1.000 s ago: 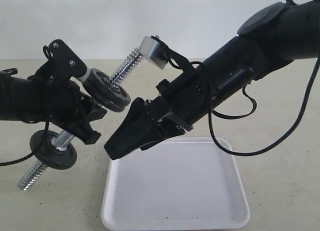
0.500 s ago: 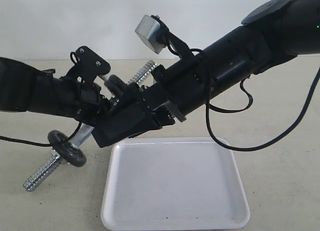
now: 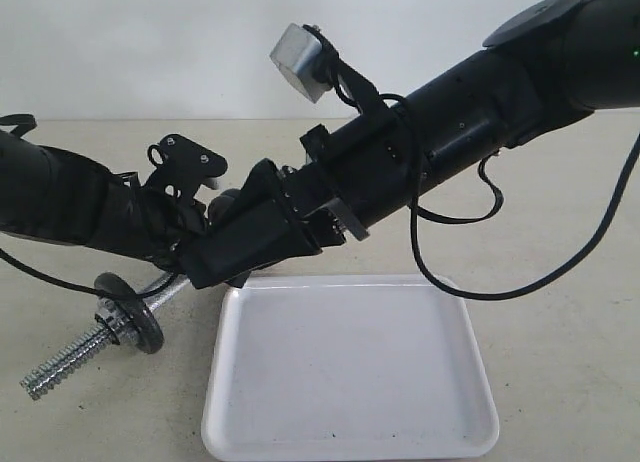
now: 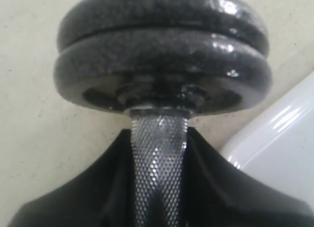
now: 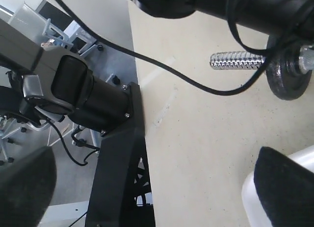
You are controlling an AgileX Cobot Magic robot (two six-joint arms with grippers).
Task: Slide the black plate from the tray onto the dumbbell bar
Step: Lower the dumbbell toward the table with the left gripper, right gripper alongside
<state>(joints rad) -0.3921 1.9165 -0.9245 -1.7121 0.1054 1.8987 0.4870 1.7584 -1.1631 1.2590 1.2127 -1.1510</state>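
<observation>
The white tray [image 3: 350, 382] lies in front with nothing in it. My left gripper [image 4: 159, 143] is shut on the knurled handle of the dumbbell bar [image 4: 158, 158]. Just beyond its fingers two black plates [image 4: 162, 45] sit stacked on the bar. I cannot tell which one came from the tray. In the exterior view the bar [image 3: 165, 294] slopes down to the left, with one disc [image 3: 130, 312] and a threaded end [image 3: 55, 367]. Its upper end is hidden behind my right gripper [image 3: 210, 262]. That gripper [image 5: 157, 187] is open, its fingers [image 5: 289, 187] wide apart and holding nothing.
A tray corner [image 5: 252, 202] shows beside one right finger, and another [image 4: 279, 138] next to the stacked plates. The table's left edge and the left arm's base [image 5: 88, 99] lie beyond the bar's threaded end [image 5: 235, 60]. A loose cable [image 3: 520, 292] hangs under the right arm.
The left arm has lowered the bar and laid it flatter, its threaded end sinking to the left. My right gripper has risen a little and is now in front of the bar's upper end, hiding the stacked plates there.
</observation>
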